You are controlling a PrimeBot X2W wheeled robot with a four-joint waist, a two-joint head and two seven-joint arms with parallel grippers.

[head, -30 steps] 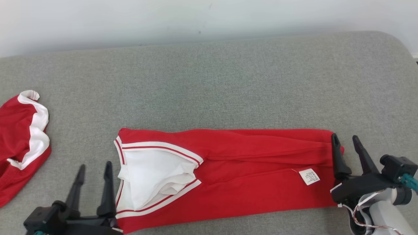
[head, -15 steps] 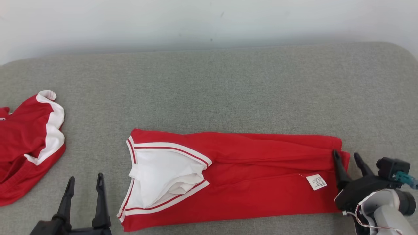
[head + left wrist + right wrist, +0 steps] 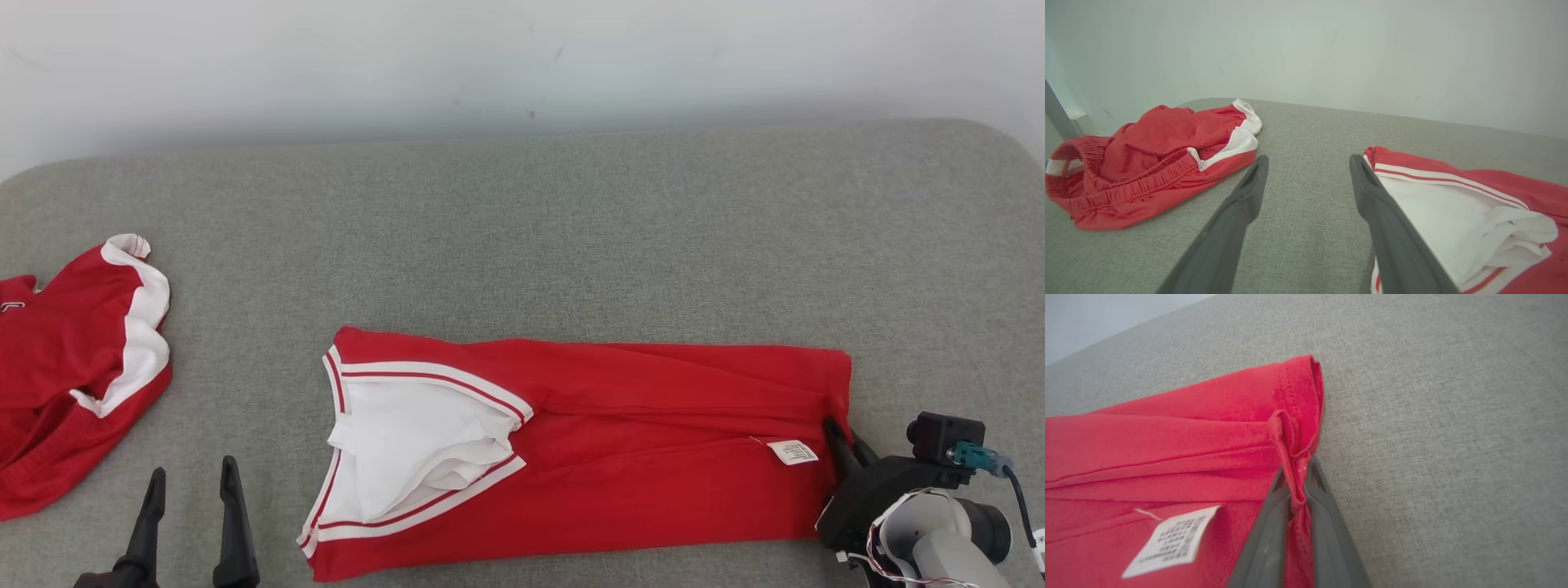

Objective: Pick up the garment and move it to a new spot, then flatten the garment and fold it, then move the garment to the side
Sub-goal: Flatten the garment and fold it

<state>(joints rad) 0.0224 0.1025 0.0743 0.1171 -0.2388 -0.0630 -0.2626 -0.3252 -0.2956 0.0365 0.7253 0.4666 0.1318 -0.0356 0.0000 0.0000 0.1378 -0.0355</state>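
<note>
The right gripper (image 3: 1297, 473) is clamping the hemmed right edge of the folded red garment with white striped trim (image 3: 637, 457). Its two dark fingers (image 3: 1267, 539) are pressing together on a ridge of red cloth, near the white care label (image 3: 792, 452). The garment is lying flat on the grey woven fabric surface (image 3: 571, 229). The left gripper (image 3: 192, 472) is pointing forward, fingers spread wide and grasping nothing, between the garment's collar end and the crumpled red-and-white shorts (image 3: 73, 367).
</note>
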